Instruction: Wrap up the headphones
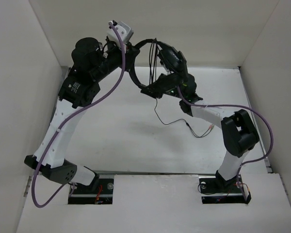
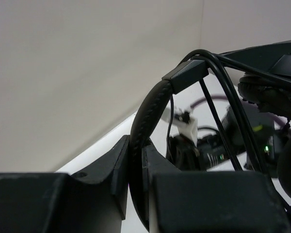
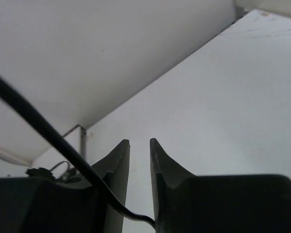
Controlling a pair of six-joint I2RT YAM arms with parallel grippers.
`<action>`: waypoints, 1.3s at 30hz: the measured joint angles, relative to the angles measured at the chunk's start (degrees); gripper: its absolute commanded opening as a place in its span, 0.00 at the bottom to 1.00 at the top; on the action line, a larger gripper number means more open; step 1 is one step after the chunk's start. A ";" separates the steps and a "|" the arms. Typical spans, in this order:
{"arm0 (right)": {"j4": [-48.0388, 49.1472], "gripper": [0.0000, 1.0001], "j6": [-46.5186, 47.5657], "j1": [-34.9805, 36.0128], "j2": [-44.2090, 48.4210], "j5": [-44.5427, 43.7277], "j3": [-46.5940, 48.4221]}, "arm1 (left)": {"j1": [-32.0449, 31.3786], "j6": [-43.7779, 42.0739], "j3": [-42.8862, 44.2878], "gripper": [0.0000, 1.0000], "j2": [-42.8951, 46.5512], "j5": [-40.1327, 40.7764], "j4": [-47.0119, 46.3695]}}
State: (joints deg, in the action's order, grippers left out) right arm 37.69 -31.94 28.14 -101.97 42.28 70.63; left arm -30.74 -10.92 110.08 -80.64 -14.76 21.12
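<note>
The black headphones (image 1: 170,57) are held up in the air at the back of the table. My left gripper (image 1: 132,50) is shut on the padded headband (image 2: 148,112), which runs between its fingers in the left wrist view (image 2: 136,148). Several strands of the thin black cable (image 2: 232,104) cross over the band. My right gripper (image 1: 149,90) sits just below the headphones, its jaws a narrow gap apart (image 3: 139,145). The cable (image 3: 43,128) slants across its left finger and drops into the gap low down. The loose cable (image 1: 157,114) hangs to the table, ending in two small plugs (image 1: 211,128).
White walls enclose the table (image 1: 136,145) on the left, back and right. Thick purple robot cables (image 1: 106,94) loop off both arms. The right arm's wrist with a green light (image 2: 266,148) is close behind the headphones in the left wrist view.
</note>
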 measured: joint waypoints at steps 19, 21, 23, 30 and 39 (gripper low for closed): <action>11.85 0.00 -4.46 13.38 4.72 6.91 -16.33 | 8.22 -2.10 2.21 0.01 -1.16 20.72 -14.03; 11.28 0.00 -3.02 14.84 5.73 8.81 -16.31 | 8.81 -3.30 1.81 0.01 -1.14 22.45 -16.02; 9.77 0.00 -1.42 16.04 6.62 10.40 -15.91 | 9.51 -4.61 0.87 0.01 -1.14 23.52 -17.73; -2.27 0.00 7.41 16.46 8.85 12.00 -10.69 | 12.52 -8.15 -2.12 0.01 -1.14 25.55 -19.74; -25.88 0.00 27.71 16.41 12.39 5.79 -3.37 | 14.25 -9.84 -2.49 0.01 -1.18 26.38 -21.70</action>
State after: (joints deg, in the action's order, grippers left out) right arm 11.81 -4.23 44.56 -89.58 48.07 67.26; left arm -16.49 -20.75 107.59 -81.82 11.62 -0.58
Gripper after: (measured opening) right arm 0.012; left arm 0.097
